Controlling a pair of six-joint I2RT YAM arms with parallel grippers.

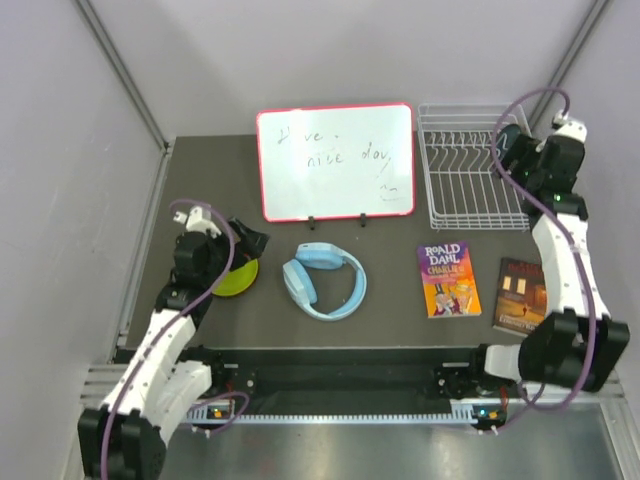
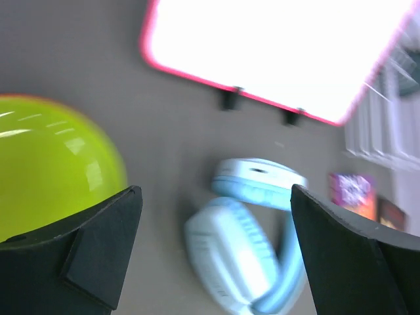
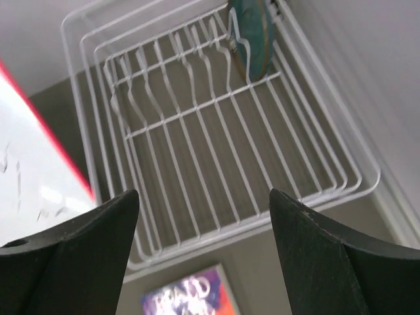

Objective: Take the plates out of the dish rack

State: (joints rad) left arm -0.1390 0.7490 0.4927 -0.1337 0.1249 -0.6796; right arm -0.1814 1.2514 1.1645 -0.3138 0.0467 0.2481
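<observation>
The white wire dish rack (image 1: 462, 180) stands at the back right. In the right wrist view one dark green plate (image 3: 249, 38) stands upright between the prongs at the far end of the rack (image 3: 197, 151). My right gripper (image 3: 203, 203) is open and empty, held above the rack's near edge; in the top view it (image 1: 510, 150) is at the rack's right side. A yellow-green plate (image 1: 238, 278) lies flat on the table at the left, with a thin red-orange edge at its far rim (image 2: 46, 98). My left gripper (image 2: 213, 210) is open and empty above that plate (image 2: 52, 157).
A red-framed whiteboard (image 1: 335, 160) stands at the back middle. Light blue headphones (image 1: 325, 280) lie in the middle, right of my left gripper (image 1: 248, 240). Two books (image 1: 448, 278) (image 1: 520, 295) lie in front of the rack. Walls enclose the table.
</observation>
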